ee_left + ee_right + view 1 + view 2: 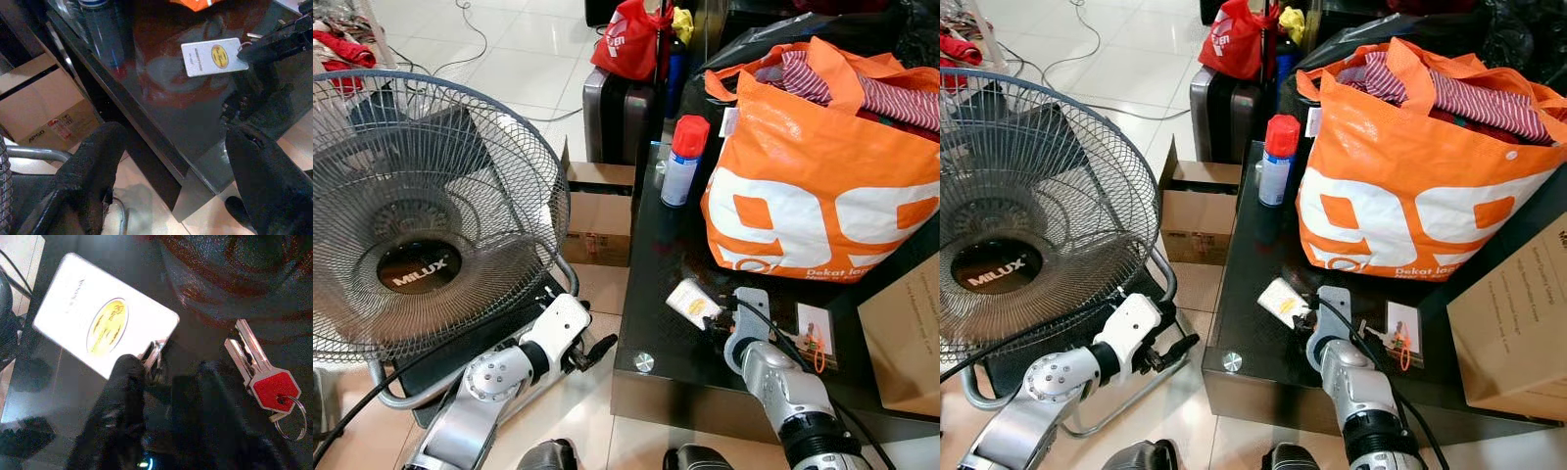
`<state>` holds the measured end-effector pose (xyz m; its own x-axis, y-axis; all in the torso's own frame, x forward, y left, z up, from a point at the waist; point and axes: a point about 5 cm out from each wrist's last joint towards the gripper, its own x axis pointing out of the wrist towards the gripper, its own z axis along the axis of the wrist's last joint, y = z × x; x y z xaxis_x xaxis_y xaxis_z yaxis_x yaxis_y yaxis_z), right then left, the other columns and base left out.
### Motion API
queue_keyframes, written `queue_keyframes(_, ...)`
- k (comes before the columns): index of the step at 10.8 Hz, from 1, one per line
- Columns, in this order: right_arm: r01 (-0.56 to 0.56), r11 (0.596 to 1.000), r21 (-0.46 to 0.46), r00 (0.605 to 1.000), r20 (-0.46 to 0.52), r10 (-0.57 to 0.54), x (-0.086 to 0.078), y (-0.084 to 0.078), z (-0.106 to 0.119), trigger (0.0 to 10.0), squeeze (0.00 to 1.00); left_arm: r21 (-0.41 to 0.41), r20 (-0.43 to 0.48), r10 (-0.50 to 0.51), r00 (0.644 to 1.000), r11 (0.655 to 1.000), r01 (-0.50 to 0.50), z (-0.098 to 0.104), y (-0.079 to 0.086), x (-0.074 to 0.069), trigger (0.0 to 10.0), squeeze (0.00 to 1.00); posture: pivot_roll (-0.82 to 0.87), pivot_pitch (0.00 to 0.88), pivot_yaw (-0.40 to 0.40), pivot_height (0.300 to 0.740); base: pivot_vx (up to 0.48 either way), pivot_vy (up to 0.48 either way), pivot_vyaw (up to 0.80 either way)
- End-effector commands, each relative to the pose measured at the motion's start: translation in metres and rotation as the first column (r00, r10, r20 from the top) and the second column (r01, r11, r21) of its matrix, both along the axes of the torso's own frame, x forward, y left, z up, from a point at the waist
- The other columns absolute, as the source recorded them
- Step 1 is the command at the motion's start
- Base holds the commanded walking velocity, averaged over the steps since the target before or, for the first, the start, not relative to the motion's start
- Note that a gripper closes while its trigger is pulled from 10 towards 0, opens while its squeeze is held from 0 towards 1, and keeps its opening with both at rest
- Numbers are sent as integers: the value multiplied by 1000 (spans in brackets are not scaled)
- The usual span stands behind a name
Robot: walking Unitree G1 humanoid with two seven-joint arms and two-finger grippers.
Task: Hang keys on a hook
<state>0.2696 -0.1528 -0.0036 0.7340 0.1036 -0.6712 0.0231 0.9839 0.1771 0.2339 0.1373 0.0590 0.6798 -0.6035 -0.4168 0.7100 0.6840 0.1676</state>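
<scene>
1. The right gripper (161,382) is resting on the black table (651,333), its fingers open around the metal ring of a white key tag (105,323).
2. A red-headed key (259,374) is lying on the tabletop just beside that gripper, apart from the tag.
3. The left gripper (171,181) is hanging released beside the table edge, near the fan (416,215).
4. An orange bag (822,176) and spray can (683,162) are standing on the table.

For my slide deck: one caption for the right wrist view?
Right gripper open at the ring of a white tag beside red-headed keys on a black table.
</scene>
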Motion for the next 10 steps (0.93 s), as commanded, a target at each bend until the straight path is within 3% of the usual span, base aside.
queue_keyframes(1, 7, 1000, 7, 999, -45, -7, -6, -2, -8, 0, 0, 10, -14, -11, 1000, 1000, 11, -4, 0, -2, 10000, 0, -173, 152, -27, 740, 0, 0, 0)
queue_keyframes(7, -2, 1000, -15, 999, -32, 2, -6, -7, -6, 0, 0, 4, -4, -15, 1000, 1000, 15, -6, -2, 1, 10000, 0, -183, 137, -27, 740, 0, 0, 0)
queue_keyframes(10, -75, 997, -4, 995, 66, 75, -6, -10, 8, 0, 0, 7, 10, -8, 1000, 1000, 8, -7, -1, 1, 10000, 0, -182, 103, -22, 740, 0, 0, 0)
